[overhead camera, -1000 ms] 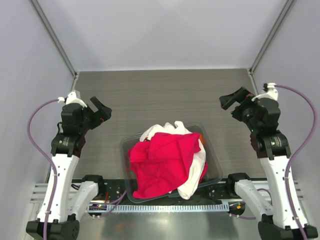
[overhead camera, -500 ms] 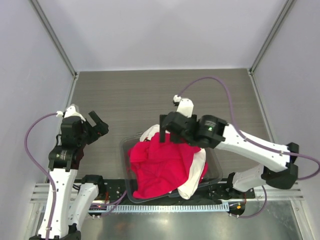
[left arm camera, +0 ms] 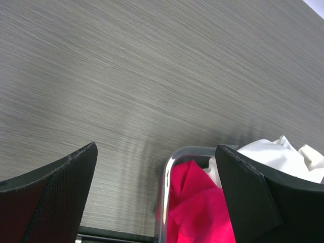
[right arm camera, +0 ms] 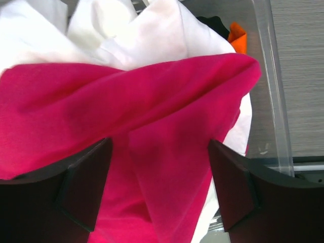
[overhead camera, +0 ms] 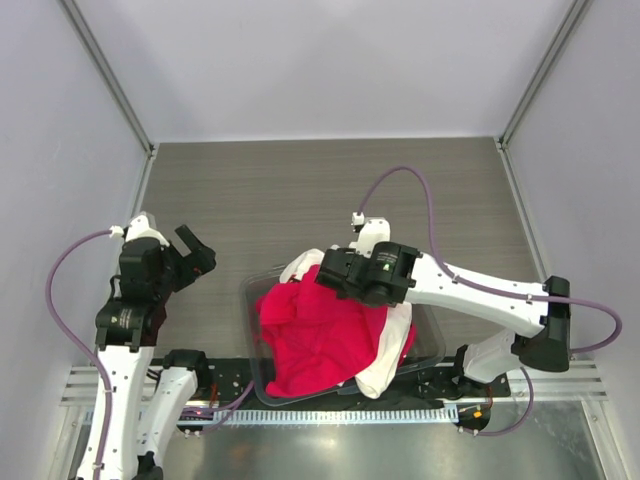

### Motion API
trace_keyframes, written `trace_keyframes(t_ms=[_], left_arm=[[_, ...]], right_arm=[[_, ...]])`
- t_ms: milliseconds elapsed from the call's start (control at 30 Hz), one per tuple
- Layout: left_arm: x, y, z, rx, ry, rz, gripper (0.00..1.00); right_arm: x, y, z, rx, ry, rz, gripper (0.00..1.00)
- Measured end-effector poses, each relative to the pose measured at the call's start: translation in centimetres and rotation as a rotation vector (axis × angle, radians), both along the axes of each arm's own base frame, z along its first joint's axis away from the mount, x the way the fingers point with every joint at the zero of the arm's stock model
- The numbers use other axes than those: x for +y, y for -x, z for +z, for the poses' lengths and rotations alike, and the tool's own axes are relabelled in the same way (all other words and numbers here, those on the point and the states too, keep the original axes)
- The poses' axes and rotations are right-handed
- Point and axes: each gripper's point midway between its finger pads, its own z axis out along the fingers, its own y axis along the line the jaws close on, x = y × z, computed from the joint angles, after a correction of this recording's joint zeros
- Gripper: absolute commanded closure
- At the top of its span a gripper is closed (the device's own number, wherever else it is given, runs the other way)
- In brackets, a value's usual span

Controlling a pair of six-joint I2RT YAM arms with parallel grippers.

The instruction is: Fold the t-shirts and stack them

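Observation:
The magenta-red t-shirt [overhead camera: 320, 335] lies crumpled on top in the grey bin [overhead camera: 432, 345]. The white t-shirt [overhead camera: 381, 372] lies under it and spills over the bin's front rim. In the right wrist view the magenta shirt [right arm camera: 152, 101] fills the middle, with the white shirt [right arm camera: 126, 35] behind it and a bit of the orange t-shirt [right arm camera: 237, 36] in the bin corner. My right gripper [overhead camera: 336, 277] [right arm camera: 159, 144] is open, its jaws astride a fold of the magenta shirt. My left gripper [overhead camera: 196, 254] [left arm camera: 156, 151] is open and empty above the table, left of the bin.
The bin stands at the table's near edge between the arm bases; its clear rim [left arm camera: 168, 169] shows in the left wrist view and its wall [right arm camera: 272, 101] in the right wrist view. Grey wood-grain tabletop [overhead camera: 320, 190] lies behind it. Walls enclose the sides.
My right arm swung in from the back right to over the bin and came down onto the magenta shirt. My left gripper drifted slightly nearer and lower.

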Motion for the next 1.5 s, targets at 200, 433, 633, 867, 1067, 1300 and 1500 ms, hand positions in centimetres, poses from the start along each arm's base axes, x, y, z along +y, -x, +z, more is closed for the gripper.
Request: trace_keyframes(t_ms=[200, 433, 633, 867, 1067, 1300, 1500], left_arm=[[0.1, 0.0, 0.0, 0.001, -0.003, 0.005, 0.0], [0.2, -0.1, -0.2, 0.008, -0.007, 0.011, 0.0], [0.0, -0.4, -0.7, 0.03, -0.007, -0.001, 0.0], [-2.6, -2.2, -1.5, 0.077, 0.058, -0.135, 0.03], [-7.4, -5.3, -3.2, 0.185, 0.085, -0.324, 0.04], [-15.9, -9.0, -4.5, 0.269, -0.013, -0.566, 0.04], [-17.6, -11.4, -6.7, 0.321, -0.052, -0.629, 0.07]], right_arm=[[0.1, -0.5, -1.4, 0.012, 0.063, 0.009, 0.99], [2.5, -5.2, 9.7, -0.175, -0.062, 0.035, 0.99], [-2.5, -7.2, 34.2, -0.731, -0.452, -0.02, 0.99], [-26.0, -0.9, 39.0, -1.029, -0.421, -0.384, 0.99], [-24.6, -2.2, 36.3, -0.963, -0.061, -0.397, 0.99], [-8.4, -5.5, 27.2, -0.893, 0.414, -0.015, 0.99], [-4.8, -1.6, 27.1, -0.926, 0.339, 0.177, 0.99]])
